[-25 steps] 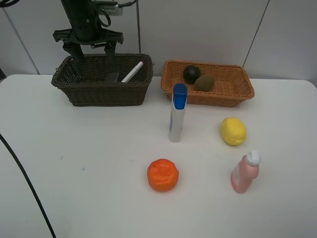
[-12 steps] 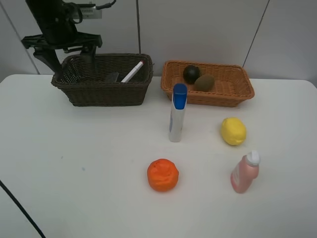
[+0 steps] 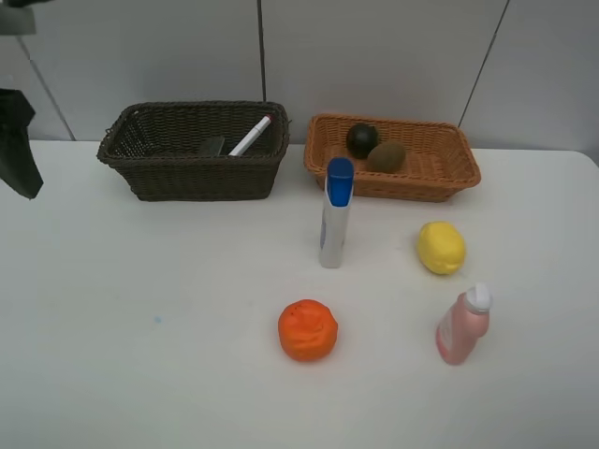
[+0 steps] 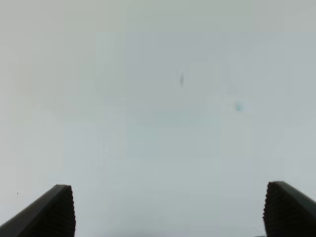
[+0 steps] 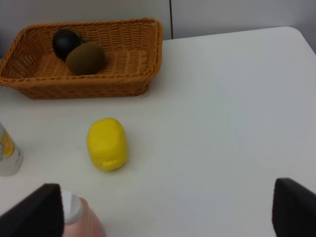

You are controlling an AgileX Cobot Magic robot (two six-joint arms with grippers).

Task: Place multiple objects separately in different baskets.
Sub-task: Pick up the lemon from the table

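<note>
The dark brown basket [image 3: 197,176] holds a white red-tipped marker [image 3: 251,135] and a black eraser [image 3: 212,146]. In the light tan basket [image 3: 412,185] lie a dark mangosteen [image 3: 361,139] and a brown kiwi [image 3: 386,156]. A blue-capped tube [image 3: 334,213] stands upright at mid-table. The lemon [image 3: 441,247], orange [image 3: 307,329] and pink bottle [image 3: 462,325] sit on the table. My left gripper [image 4: 168,212] is open over bare table. My right gripper [image 5: 168,215] is open and empty, short of the lemon [image 5: 107,144] and the bottle's white cap [image 5: 74,210].
The white table [image 3: 168,309] runs to a grey panelled wall behind the baskets. A dark part of the left arm [image 3: 17,140] shows at the far left edge. The right arm does not show in the high view.
The left arm has swung from above the dark basket out to the far left edge of the high view. Nothing on the table has moved.
</note>
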